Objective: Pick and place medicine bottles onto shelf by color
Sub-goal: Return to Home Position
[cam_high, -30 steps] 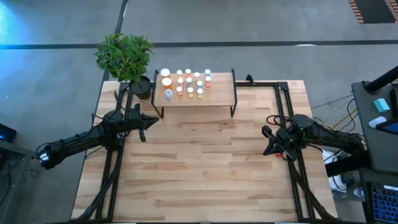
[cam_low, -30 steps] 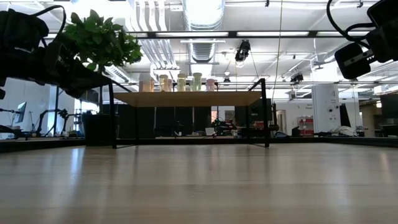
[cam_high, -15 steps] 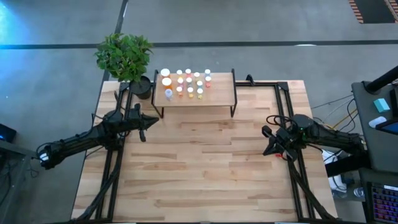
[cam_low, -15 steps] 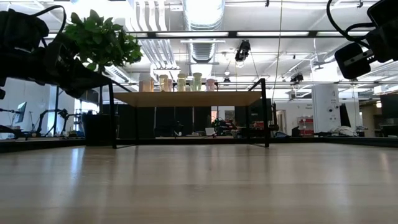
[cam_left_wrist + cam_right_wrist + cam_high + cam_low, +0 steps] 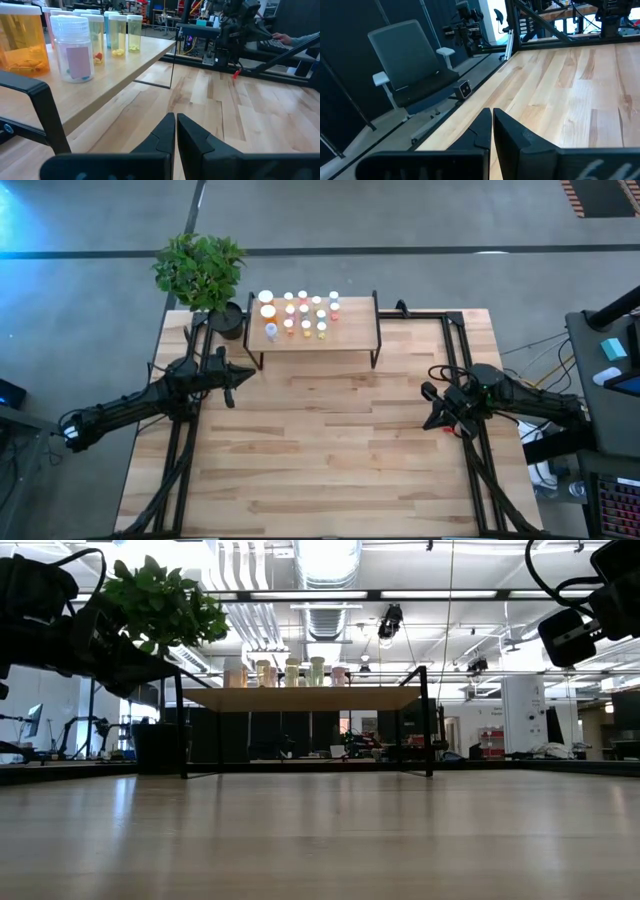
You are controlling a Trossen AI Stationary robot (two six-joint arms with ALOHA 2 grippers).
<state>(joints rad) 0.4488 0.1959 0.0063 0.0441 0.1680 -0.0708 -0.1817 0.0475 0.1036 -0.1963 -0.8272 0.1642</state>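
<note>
The medicine bottles (image 5: pixel 296 312) are set on the shelf (image 5: pixel 352 330).
They are clustered toward its left end; the left gripper (image 5: pixel 240 377) and right gripper (image 5: pixel 432 418) are held empty, fingers pressed together, the left one close beside the shelf, the right one well apart from it.

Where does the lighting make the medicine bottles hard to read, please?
Low view: ceiling lamps glare behind the shelf, leaving the medicine bottles pale and backlit. High view: even light, bottles plain from above. Left wrist view: bottles well lit, colours easy to tell.

Overhead, table-level, two wrist views, shelf (image 5: pixel 355 325) in all but the right wrist view
</note>
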